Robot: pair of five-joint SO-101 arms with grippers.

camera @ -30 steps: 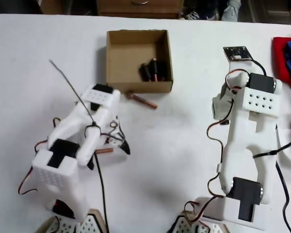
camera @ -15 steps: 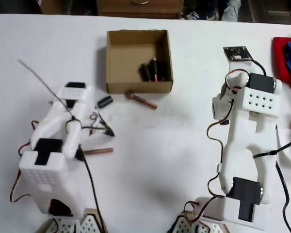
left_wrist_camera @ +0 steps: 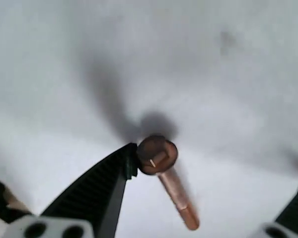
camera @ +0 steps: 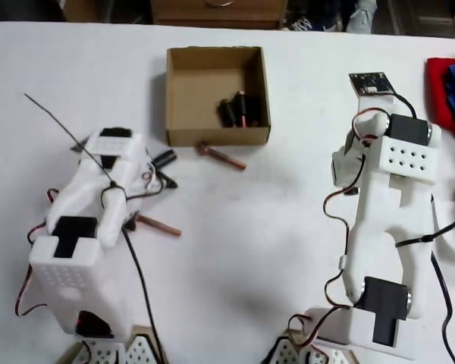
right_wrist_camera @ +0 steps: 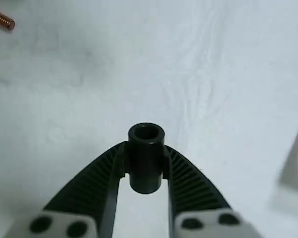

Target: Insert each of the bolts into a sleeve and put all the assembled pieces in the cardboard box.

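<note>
My left gripper (left_wrist_camera: 218, 168) is open over a copper bolt (left_wrist_camera: 161, 163) lying on the white table. One fingertip (left_wrist_camera: 124, 163) touches the bolt's head; the other finger is far off at the picture's edge. From above, this bolt (camera: 159, 225) lies beside the left arm, with a loose black sleeve (camera: 164, 158) just beyond it. A second bolt (camera: 221, 155) rests against the front of the cardboard box (camera: 180, 91), which holds several assembled pieces (camera: 235, 111). My right gripper (right_wrist_camera: 145, 148) is shut on an upright black sleeve (right_wrist_camera: 146, 158), held above the table.
The right arm (camera: 387, 174) stands folded on the right side of the table. A red cloth (camera: 446, 80) lies at the far right edge. A thin black tie (camera: 57, 121) sticks out from the left arm. A bolt's threaded tip (right_wrist_camera: 0, 19) shows in the right wrist view.
The left arm swung left and drew back. The bolt near it turned from level to slanted and shifted a little toward the box. The right arm kept still.
</note>
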